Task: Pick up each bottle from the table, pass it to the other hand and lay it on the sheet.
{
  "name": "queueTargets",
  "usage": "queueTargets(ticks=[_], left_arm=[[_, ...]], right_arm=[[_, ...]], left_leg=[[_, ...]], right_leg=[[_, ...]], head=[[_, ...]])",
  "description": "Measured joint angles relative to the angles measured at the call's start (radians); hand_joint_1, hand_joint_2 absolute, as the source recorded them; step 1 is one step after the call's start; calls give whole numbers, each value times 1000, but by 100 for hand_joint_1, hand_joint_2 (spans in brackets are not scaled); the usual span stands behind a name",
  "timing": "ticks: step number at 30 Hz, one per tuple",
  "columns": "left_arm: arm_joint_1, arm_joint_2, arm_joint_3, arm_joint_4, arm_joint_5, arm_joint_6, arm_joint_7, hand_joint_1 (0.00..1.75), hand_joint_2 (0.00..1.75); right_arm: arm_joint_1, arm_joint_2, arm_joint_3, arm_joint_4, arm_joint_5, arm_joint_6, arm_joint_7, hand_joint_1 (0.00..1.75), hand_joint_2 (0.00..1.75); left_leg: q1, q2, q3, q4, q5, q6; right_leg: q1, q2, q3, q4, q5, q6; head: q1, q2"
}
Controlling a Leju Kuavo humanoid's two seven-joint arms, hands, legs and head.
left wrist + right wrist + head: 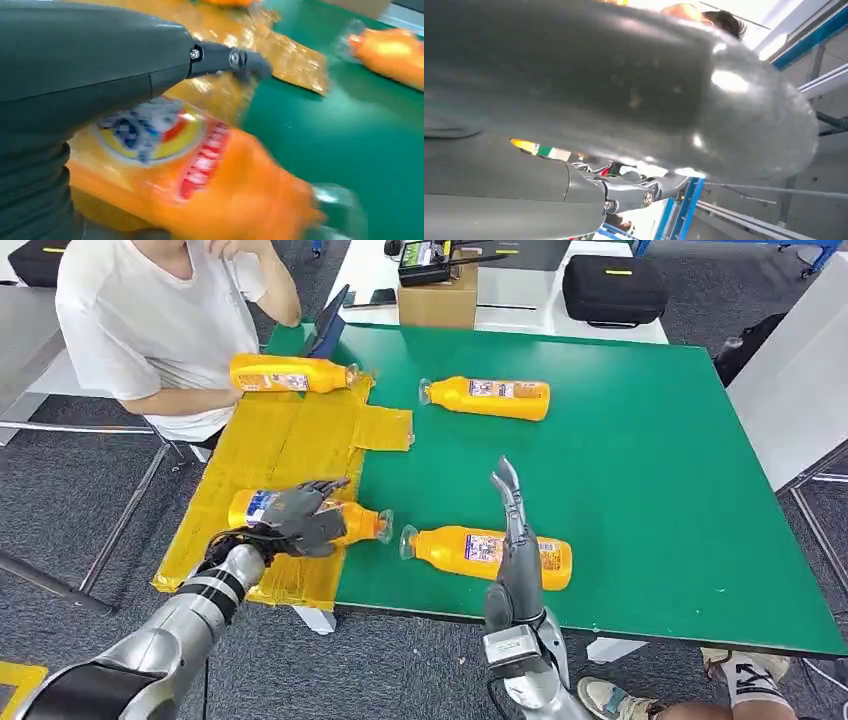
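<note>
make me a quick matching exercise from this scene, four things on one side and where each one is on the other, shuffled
Things:
1. left hand
2. right hand
3. cardboard box
4. yellow sheet

Places:
A. on the white table beyond the green table
B. raised over a bottle on bare green
C. covering the green table's left end
D. on a bottle at the sheet's edge

Pairs: 1-D, 2-B, 3-A, 4-C

Head view high, facing down at green table (640, 490), left wrist view close, sharing it
</note>
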Motion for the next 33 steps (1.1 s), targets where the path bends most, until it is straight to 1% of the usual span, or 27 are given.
queueTargets(ticks=[2,5,10,13,15,16,19,21,22,25,29,30,31,33], left_arm=[[-2,0,3,-1,66,-102,-66,0,175],[4,-1,6,-11,135,-176,-120,0,175],[21,-1,10,-41,209,-223,-147,0,175],[60,-11,31,-129,396,-263,-154,0,175],[95,-29,60,-224,541,-281,-123,0,175],[112,-39,74,-268,615,-289,-100,0,175],[167,-87,132,-422,907,-256,21,0,175],[204,-116,168,-533,1100,-204,71,0,175],[221,-122,177,-570,1148,-195,81,0,175],[269,-134,196,-681,1204,-182,105,0,175],[293,-144,206,-742,1220,-176,105,0,175],[298,-145,209,-753,1240,-166,100,0,175],[308,-152,219,-772,1279,-152,96,0,175],[342,-159,236,-818,1334,-142,92,0,175]], right_arm=[[-9,-1,6,8,-14,-6,0,0,0],[-20,-3,15,21,-29,-17,0,0,0],[-28,-8,25,37,-32,-26,0,0,0],[-32,-11,28,45,-34,-32,0,0,0],[-32,-12,28,51,-20,-41,0,0,0],[-32,-13,28,53,-6,-50,0,0,175],[-27,-14,17,65,99,-101,0,0,175],[-19,-14,-12,86,208,-105,46,0,175],[-16,-14,-21,94,229,-100,58,0,175],[-6,-14,-59,126,254,-95,65,0,175],[-3,-14,-81,149,271,-89,76,0,175],[-3,-14,-84,155,298,-87,102,0,175],[-3,-14,-89,166,342,-77,150,0,175],[-5,-18,-103,196,410,-28,245,0,175]], left_leg=[[0,0,0,0,0,0],[0,1,0,0,0,0],[0,1,0,0,0,0],[0,1,0,0,0,0],[0,1,0,0,0,0],[0,1,0,0,0,0],[0,1,-1,0,-1,0],[0,1,-1,0,-1,0],[0,1,-1,0,-1,0],[0,-1,-1,0,-1,0],[0,1,-1,0,-1,0],[0,1,-1,0,-1,0],[0,1,-1,0,-1,0],[0,2,-1,0,-1,0]], right_leg=[[0,0,0,0,0,0],[0,0,0,0,0,0],[0,0,0,0,0,0],[0,0,-1,0,0,0],[0,0,-1,0,0,0],[0,0,-1,0,0,0],[0,0,-1,-1,0,0],[0,0,-1,-1,0,0],[0,0,-1,-1,0,0],[0,0,-1,-1,0,0],[0,0,-1,0,0,0],[0,0,-1,0,0,0],[0,0,-1,0,0,0],[0,0,-1,0,0,0]], head=[[0,0],[0,0],[0,0],[0,0],[0,0],[0,0],[0,0],[0,0],[0,0],[0,0],[0,0],[0,0],[0,0],[0,0]])
